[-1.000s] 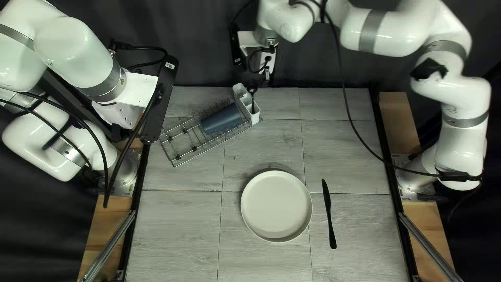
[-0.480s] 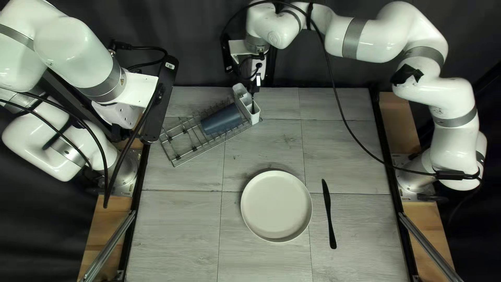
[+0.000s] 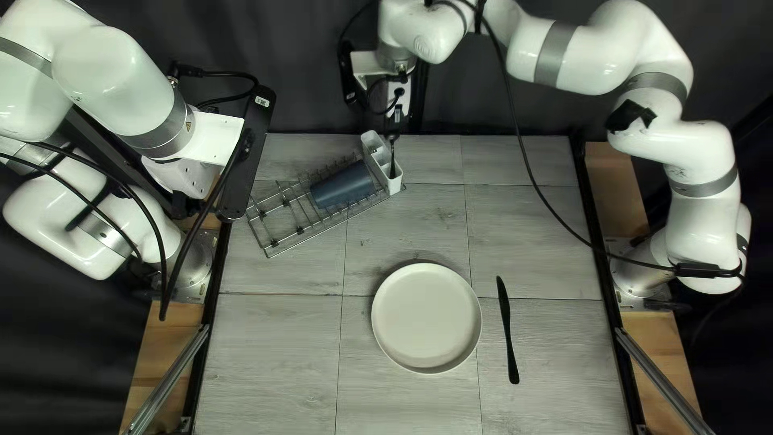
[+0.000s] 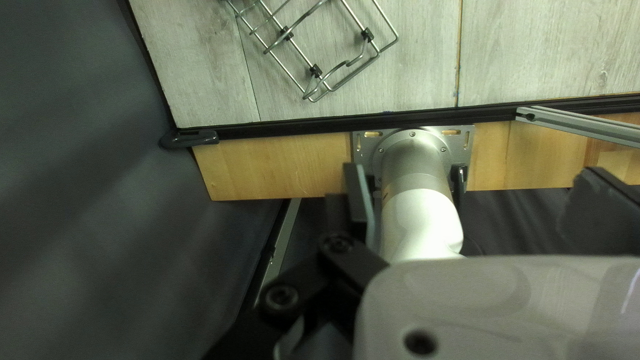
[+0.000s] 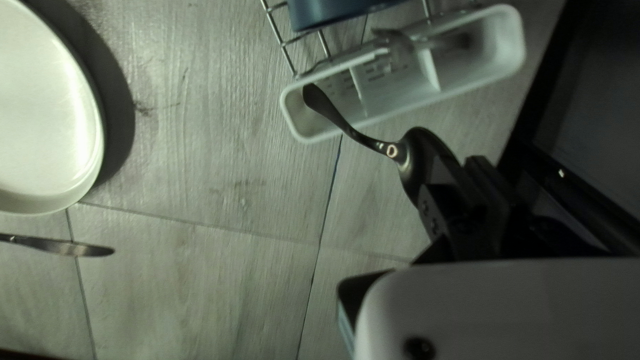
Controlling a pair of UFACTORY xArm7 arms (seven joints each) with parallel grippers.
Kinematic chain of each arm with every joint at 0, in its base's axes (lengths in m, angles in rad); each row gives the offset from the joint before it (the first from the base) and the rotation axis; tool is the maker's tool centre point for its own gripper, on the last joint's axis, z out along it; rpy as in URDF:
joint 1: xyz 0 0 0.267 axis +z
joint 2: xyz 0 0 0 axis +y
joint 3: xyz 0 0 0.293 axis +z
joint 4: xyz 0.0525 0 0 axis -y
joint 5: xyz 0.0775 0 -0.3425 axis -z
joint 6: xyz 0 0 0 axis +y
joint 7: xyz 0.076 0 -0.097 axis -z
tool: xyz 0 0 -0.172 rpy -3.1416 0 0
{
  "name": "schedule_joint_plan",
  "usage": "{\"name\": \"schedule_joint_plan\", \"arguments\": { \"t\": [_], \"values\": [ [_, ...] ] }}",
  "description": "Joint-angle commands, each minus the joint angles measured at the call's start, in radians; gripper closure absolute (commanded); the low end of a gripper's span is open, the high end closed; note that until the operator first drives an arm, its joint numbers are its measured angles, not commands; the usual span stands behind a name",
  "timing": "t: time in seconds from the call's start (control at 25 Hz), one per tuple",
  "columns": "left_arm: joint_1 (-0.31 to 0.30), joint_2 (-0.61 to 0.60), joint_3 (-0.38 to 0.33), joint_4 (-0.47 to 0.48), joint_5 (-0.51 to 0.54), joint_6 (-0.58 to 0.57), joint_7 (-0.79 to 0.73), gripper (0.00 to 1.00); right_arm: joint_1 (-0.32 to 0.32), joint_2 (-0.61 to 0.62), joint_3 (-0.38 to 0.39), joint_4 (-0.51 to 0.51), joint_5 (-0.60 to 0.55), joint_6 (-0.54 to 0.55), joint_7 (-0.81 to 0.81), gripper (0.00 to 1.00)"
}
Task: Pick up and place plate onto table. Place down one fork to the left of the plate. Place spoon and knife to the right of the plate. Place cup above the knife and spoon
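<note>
Right hand (image 3: 394,127) grips the spoon (image 5: 328,109) — bowl end.

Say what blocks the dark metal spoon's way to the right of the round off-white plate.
The white plastic caddy: the handle of the spoon appears to end within its rim and probably needs lifting clear. Beyond that, nothing visible; the black knife lies flat beside the plate.
</note>
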Motion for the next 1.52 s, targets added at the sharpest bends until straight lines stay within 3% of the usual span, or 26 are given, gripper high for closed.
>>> {"name": "schedule_joint_plan", "arguments": {
  "t": [0.04, 0.2, 0.48, 0.6, 0.96, 1.08, 1.2, 1.28, 1.32, 1.36, 1.52],
  "values": [
    [0.000, 0.000, 0.000, 0.000, 0.000, 0.000, 0.000, 0.00, 0.025, -0.158, -0.032, -0.089, -0.043, 0.048, 0.093, 1.00],
    [0.000, 0.000, 0.000, 0.000, 0.000, 0.000, 0.000, 0.00, 0.038, -0.317, -0.037, -0.228, -0.037, 0.063, 0.178, 1.00],
    [0.000, 0.000, 0.000, 0.000, 0.000, 0.000, 0.000, 0.00, 0.056, -0.584, -0.017, -0.507, 0.088, 0.101, 0.296, 1.00],
    [0.000, 0.000, 0.000, 0.000, 0.000, 0.000, 0.000, 0.00, 0.061, -0.585, -0.013, -0.498, 0.138, 0.178, 0.254, 1.00],
    [0.000, 0.000, 0.000, 0.000, 0.000, 0.000, 0.000, 0.00, 0.064, -0.588, -0.010, -0.502, 0.112, 0.172, 0.242, 1.00],
    [0.000, 0.000, 0.000, 0.000, 0.000, 0.000, 0.000, 0.00, 0.044, -0.566, -0.027, -0.531, 0.156, 0.173, 0.173, 1.00],
    [0.000, 0.000, 0.000, 0.000, 0.000, 0.000, 0.000, 0.00, 0.049, -0.626, -0.021, -0.650, 0.215, 0.177, 0.148, 1.00],
    [0.000, 0.000, 0.000, 0.000, 0.000, 0.000, 0.000, 0.00, 0.064, -0.724, -0.008, -0.811, 0.276, 0.158, 0.146, 1.00],
    [0.000, 0.000, 0.000, 0.000, 0.000, 0.000, 0.000, 0.00, 0.066, -0.742, -0.005, -0.841, 0.291, 0.154, 0.145, 1.00],
    [0.000, 0.000, 0.000, 0.000, 0.000, 0.000, 0.000, 0.00, 0.080, -0.822, 0.012, -0.958, 0.327, 0.117, 0.154, 1.00],
    [0.000, 0.000, 0.000, 0.000, 0.000, 0.000, 0.000, 0.00, 0.109, -0.962, 0.057, -1.157, 0.406, 0.041, 0.183, 1.00]
  ]
}}
